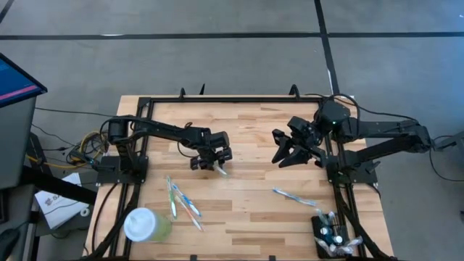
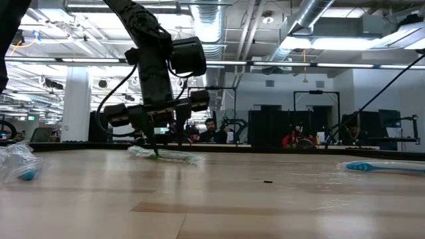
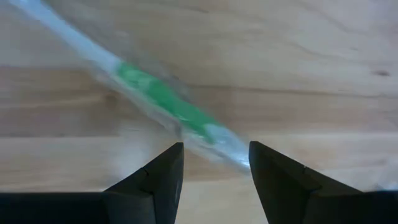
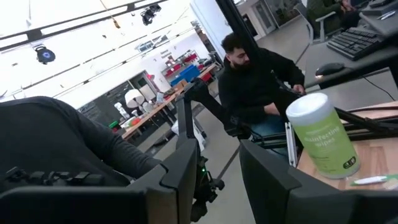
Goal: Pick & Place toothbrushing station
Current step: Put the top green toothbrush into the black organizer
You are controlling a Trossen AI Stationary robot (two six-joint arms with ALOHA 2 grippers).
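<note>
The toothbrushing station (image 1: 330, 233), a small black holder with brushes stuck in it, stands at the table's near right corner. A wrapped green-handled toothbrush (image 3: 168, 107) lies flat on the wood near the table's middle. My left gripper (image 3: 214, 149) points steeply down over it. It is open, with one finger on each side of the brush's wrapped end, low above the table (image 2: 156, 149). My right gripper (image 1: 283, 159) hangs raised and level to the right of the middle. It is open (image 4: 217, 155), with nothing between its fingers.
A pale green canister of disinfecting wipes with a white lid (image 1: 145, 225) stands at the near left. Several wrapped toothbrushes (image 1: 181, 199) lie beside it, and one blue one (image 1: 293, 196) lies right of centre. A black frame (image 1: 239, 101) rims the table. People sit in the room beyond.
</note>
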